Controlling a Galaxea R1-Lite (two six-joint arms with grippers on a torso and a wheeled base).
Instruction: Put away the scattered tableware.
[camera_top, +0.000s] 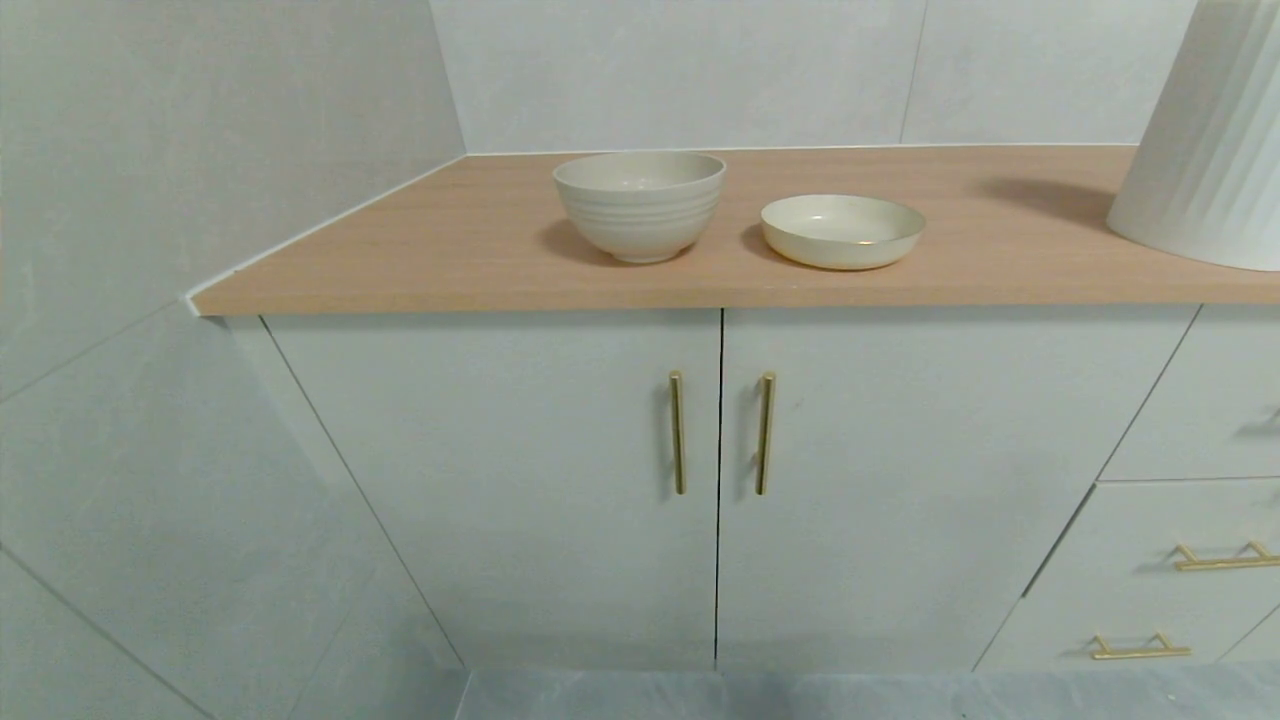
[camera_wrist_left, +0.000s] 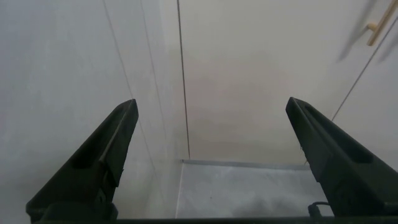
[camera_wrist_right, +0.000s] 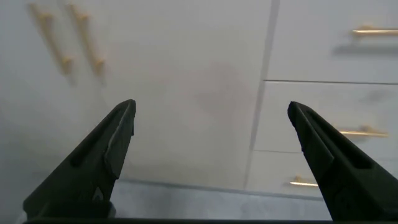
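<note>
You are seeing matt wood grain on the bench (camera_top: 450, 250). The deep bowl (camera_top: 640, 205) is looking matt, ridged, ceramic; the shallow dish (camera_top: 842, 230) is shining glossy. The door handles (camera_top: 678, 432) are gleaming as golden metal on matt cabinet doors (camera_top: 500, 480).

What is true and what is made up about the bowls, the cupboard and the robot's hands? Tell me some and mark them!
1. The deep bowl and the shallow dish both stand on the wooden counter. True.
2. The shallow dish is stacked inside the deep bowl. False: they stand side by side, apart.
3. Both cupboard doors under the counter are shut. True.
4. The left hand grips a spoon. False: it is open and holds nothing.
5. The right hand is open. True.
6. The door handles are black. False: they are gold-coloured.
</note>
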